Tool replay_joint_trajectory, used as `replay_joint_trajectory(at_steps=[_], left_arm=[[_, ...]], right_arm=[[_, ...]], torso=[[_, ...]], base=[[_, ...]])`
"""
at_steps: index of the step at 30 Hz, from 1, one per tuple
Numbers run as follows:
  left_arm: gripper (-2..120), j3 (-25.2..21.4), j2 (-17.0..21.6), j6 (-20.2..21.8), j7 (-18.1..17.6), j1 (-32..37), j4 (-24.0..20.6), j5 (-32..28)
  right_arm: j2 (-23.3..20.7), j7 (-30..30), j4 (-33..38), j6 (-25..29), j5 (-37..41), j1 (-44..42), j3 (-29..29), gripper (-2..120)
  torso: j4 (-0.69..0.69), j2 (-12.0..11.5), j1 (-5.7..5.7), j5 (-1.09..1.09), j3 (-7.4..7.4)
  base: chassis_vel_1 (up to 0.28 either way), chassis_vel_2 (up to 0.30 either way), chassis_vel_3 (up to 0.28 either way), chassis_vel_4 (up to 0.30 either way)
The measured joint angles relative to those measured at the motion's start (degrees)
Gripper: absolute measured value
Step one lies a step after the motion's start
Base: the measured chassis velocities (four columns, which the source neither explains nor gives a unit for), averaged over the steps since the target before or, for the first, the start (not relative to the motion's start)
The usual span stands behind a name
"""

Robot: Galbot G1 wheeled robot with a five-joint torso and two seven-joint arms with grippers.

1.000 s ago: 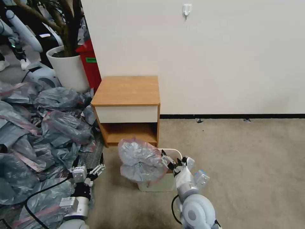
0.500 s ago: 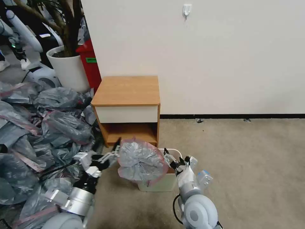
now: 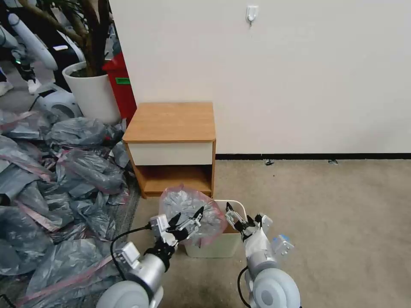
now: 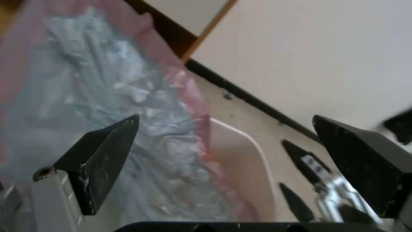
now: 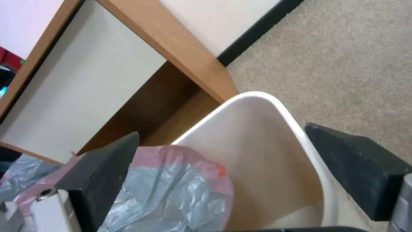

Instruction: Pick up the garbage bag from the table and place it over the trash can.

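The grey garbage bag [image 3: 185, 204] with its pink-red rim sits bunched over the left part of the cream-white trash can [image 3: 219, 248], in front of the table [image 3: 171, 122]. My left gripper [image 3: 189, 220] is open right at the bag's near side. The left wrist view has the bag [image 4: 107, 96] under its spread fingers [image 4: 103, 158], with the can's rim [image 4: 254, 151] beyond. My right gripper [image 3: 236, 217] is open above the can's right half, just beside the bag. In the right wrist view the can's bare inside [image 5: 257, 154] lies between its fingers [image 5: 360, 167], with the bag [image 5: 172, 193] by one finger.
A big heap of similar grey bags [image 3: 51, 188] covers the floor on the left. A white planter [image 3: 92, 92] and a red bin [image 3: 122, 87] stand behind it. Open carpet [image 3: 325, 222] stretches to the right, with the wall [image 3: 278, 72] behind the table.
My left arm has swung in from the bag heap on the left to the bag's near side. The right gripper has shifted slightly right, off the bag's edge.
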Motion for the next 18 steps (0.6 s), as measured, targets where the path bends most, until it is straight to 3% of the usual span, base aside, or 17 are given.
replay_joint_trajectory(at_steps=[6, 18], left_arm=[[100, -0.5, 0.8, 0.5, -2.8, -0.4, 1.3, 2.7], [100, 0.3, 1.8, 1.3, -4.4, -3.2, 6.3, 3.3]], right_arm=[[0.4, -0.1, 0.0, 0.2, -0.5, -0.6, 0.0, 99], [0.8, -0.3, -0.3, 0.5, -1.6, -1.8, -0.5, 95]], torso=[[0.01, 0.0, 0.0, 0.0, 0.0], [0.0, 0.0, 0.0, -0.01, 0.0]], base=[[0.0, 0.0, 0.0, 0.0], [0.0, 0.0, 0.0, 0.0]])
